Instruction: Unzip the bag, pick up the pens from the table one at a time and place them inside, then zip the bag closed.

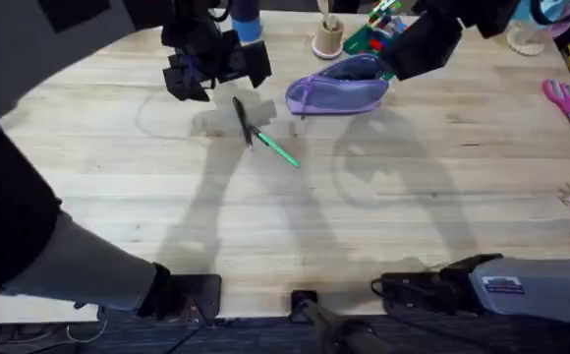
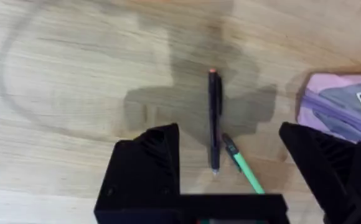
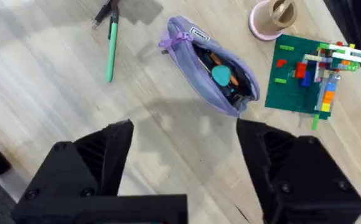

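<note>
The lavender bag lies at the table's far middle, its zipper open, with teal and orange items showing inside. The black pen and the green pen lie end to end on the table, just left of the bag. My left gripper hovers open above the black pen, which lies between its fingers, beside the green pen. My right gripper hangs open over the bag's right end, holding nothing.
A green brick plate with coloured bricks and a small pink-based roll stand just behind the bag. Pink-handled scissors lie at the far right. Bare wood spreads across the table's near half.
</note>
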Available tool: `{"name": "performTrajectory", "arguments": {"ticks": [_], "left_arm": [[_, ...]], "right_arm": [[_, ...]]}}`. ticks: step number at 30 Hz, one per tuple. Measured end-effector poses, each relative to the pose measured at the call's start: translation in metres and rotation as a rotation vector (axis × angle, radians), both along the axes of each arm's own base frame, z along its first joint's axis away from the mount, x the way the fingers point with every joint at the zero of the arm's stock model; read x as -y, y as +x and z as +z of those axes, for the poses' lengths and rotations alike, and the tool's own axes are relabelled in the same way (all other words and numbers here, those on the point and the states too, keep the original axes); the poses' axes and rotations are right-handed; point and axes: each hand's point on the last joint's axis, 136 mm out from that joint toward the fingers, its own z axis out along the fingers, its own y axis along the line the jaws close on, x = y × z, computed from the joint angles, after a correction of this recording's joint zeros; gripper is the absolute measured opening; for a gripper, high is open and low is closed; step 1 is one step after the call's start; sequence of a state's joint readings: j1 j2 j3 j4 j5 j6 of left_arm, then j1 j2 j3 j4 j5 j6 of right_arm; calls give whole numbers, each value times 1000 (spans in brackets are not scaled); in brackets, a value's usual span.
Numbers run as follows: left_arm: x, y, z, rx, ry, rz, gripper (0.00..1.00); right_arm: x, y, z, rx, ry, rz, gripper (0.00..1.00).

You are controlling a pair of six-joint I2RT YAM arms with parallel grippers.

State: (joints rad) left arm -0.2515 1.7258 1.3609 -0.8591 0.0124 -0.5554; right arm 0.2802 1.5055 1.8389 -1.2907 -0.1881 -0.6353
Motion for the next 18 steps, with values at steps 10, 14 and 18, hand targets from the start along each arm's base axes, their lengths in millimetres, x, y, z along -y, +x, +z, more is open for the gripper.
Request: {"name": "performTrajectory", "arguments": {"ticks": [10, 14, 18], "left_arm": [[-5, 6, -25, -40, 32, 19, 994], [-4, 4, -51, -104, 50, 15, 995], [-4, 1, -69, -151, 65, 11, 996]], "right_arm": [[0, 0, 0, 0, 0, 0, 996], [0, 0, 0, 0, 0, 0, 995], [0, 0, 0, 0, 0, 0, 996]]}}
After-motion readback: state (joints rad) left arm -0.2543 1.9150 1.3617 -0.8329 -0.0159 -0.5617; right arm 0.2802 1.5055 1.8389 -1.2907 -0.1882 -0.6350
